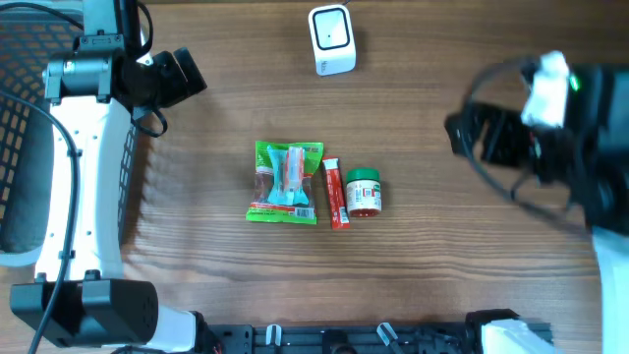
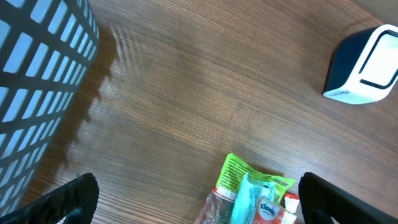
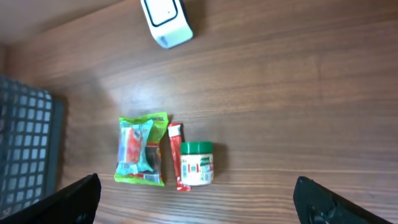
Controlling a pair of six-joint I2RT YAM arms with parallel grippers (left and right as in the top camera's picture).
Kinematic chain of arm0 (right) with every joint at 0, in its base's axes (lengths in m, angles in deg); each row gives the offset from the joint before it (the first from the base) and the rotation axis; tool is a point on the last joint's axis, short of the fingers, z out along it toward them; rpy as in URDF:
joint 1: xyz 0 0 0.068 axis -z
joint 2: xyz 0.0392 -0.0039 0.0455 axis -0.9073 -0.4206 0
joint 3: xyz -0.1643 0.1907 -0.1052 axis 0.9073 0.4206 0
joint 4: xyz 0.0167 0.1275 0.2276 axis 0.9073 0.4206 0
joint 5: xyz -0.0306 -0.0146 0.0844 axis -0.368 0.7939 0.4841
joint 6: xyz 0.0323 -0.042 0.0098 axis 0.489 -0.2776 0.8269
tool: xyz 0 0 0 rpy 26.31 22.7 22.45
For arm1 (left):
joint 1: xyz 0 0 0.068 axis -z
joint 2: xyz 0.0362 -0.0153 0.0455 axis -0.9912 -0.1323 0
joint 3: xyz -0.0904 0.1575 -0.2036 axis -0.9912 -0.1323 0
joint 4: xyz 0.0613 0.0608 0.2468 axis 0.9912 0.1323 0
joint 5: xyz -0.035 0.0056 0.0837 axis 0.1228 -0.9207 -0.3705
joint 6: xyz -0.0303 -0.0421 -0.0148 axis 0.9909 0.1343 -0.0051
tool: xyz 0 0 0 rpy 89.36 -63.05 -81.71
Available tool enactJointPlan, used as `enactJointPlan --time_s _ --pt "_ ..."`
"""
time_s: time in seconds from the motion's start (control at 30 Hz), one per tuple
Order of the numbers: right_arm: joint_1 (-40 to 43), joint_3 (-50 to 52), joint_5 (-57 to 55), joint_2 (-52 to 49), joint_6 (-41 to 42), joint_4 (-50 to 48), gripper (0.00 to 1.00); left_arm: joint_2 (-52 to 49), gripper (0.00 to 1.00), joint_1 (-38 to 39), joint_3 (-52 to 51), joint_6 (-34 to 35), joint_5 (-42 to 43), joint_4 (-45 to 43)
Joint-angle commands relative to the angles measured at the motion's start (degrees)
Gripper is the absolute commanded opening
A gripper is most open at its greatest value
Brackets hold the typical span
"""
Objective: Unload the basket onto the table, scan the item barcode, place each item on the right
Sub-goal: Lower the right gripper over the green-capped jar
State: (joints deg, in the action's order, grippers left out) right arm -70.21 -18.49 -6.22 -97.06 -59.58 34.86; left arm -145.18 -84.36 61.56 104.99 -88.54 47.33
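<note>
Wooden worktop (image 1: 442, 265): three items at centre, white scanner (image 1: 331, 39) at 12 o'clock.
Green packet (image 1: 285, 183); red sachet (image 1: 337, 194) just beside it at 3 o'clock; green-lidded jar (image 1: 363, 192) lying next again. Mesh basket (image 1: 20, 98) at 9 o'clock. Left tool (image 2: 196, 199) at 10 o'clock and right tool (image 3: 196, 193) at 3 o'clock, both spread wide, holding nothing.
</note>
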Motion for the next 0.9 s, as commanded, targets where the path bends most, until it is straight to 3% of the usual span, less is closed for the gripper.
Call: enactJointPlan --time_s 0.0,0.07,0.17,0.53,0.87 --pt "0.15 -0.96 5.22 -5.92 -0.94 0.59 0.93 0.00 1.00 -0.20 -0.15 -0.92 -0.37 -0.11" --pt "-0.48 -0.66 7.67 -8.92 -0.94 1.16 0.78 0.00 1.00 -0.20 -0.13 -0.90 -0.37 -0.11" --pt "-3.56 -0.66 6.56 -13.46 -1.01 2.86 0.72 0.00 1.00 -0.20 -0.13 -0.90 -0.37 -0.11" --pt "-20.94 -0.66 -11.21 -29.24 1.51 3.98 0.75 0.00 1.00 -0.20 -0.13 -0.90 -0.37 -0.11" --pt "-25.42 -0.66 -13.53 -41.59 5.03 -0.02 0.78 0.00 1.00 -0.20 -0.13 -0.90 -0.37 -0.11"
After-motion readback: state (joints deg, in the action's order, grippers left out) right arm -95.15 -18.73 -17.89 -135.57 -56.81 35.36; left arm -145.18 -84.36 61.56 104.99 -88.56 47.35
